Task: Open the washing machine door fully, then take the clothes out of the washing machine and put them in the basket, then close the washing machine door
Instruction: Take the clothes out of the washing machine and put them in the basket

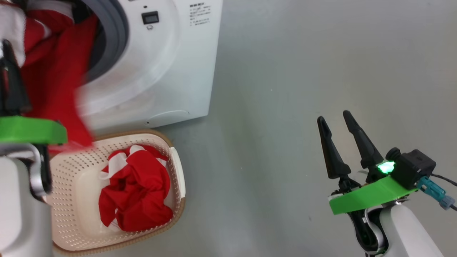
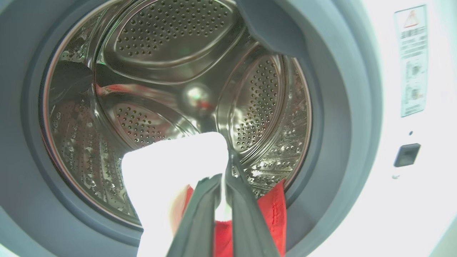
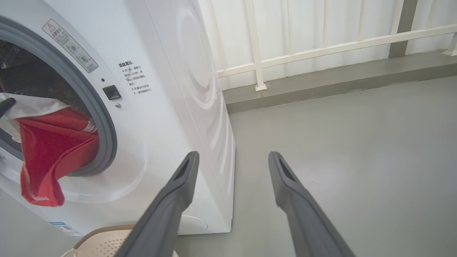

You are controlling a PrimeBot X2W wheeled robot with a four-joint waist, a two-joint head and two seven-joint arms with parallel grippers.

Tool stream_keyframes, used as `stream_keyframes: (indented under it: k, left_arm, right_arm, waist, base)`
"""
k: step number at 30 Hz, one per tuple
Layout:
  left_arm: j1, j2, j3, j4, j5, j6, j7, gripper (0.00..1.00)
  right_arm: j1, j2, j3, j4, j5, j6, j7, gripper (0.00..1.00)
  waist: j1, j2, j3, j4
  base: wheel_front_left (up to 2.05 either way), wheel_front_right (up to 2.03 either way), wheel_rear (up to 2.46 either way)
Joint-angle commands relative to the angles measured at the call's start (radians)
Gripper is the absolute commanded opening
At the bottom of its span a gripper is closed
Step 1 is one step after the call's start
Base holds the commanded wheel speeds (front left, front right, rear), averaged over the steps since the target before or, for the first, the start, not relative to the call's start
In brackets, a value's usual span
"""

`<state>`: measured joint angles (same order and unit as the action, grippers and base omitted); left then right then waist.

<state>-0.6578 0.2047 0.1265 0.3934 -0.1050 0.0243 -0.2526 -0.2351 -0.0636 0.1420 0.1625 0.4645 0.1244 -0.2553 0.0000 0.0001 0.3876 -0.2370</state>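
Pinching a red garment tight in the left end effector at the washing machine mouth, long axis hanging down. Straight below on the floor, nearer the left arm: basket with clothes. Spread wide, well off right: right end effector.

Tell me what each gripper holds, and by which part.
The left gripper is shut on a red and white garment, pinching its white upper part. The right gripper is open, holding nothing.
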Motion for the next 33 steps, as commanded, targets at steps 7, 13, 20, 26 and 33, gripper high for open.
stream_keyframes:
  k: [7, 13, 20, 26, 33]
  left_arm:
    - [0.121, -0.03, 0.055, -0.197, 0.023, -0.035, -0.009, 0.0]
    - [0.212, -0.073, 0.085, -0.345, 0.033, -0.054, -0.009, 0.0]
    - [0.273, -0.107, 0.093, -0.484, 0.042, -0.068, -0.009, 0.0]
    - [0.323, -0.128, 0.098, -0.605, 0.047, -0.073, -0.009, 0.0]
    - [0.363, -0.14, 0.095, -0.683, 0.049, -0.081, -0.009, 0.02]
  right_arm:
    - [0.044, -0.031, 0.004, -0.018, -0.017, 0.006, -0.006, 1.0]
    - [0.064, -0.037, -0.006, -0.02, -0.019, 0.006, -0.006, 1.0]
    - [0.084, -0.045, -0.011, -0.022, -0.02, 0.006, -0.006, 1.0]
    - [0.093, -0.05, -0.009, -0.02, -0.02, 0.006, -0.006, 1.0]
    - [0.103, -0.054, -0.012, -0.024, -0.02, 0.006, -0.006, 1.0]
  waist:
    - [0.0, -0.0001, -0.067, 0.038]
    - [0.0, -0.0001, -0.09, 0.054]
    - [0.0, -0.0001, -0.106, 0.073]
    - [0.0, -0.0001, -0.12, 0.081]
    - [0.0, -0.0001, -0.124, 0.09]
  base:
    - [0.0, 0.0, 0.0]
    - [0.0, 0.0, 0.0]
    - [0.0, 0.0, 0.0]
    - [0.0, 0.0, 0.0]
    - [0.0, 0.0, 0.0]
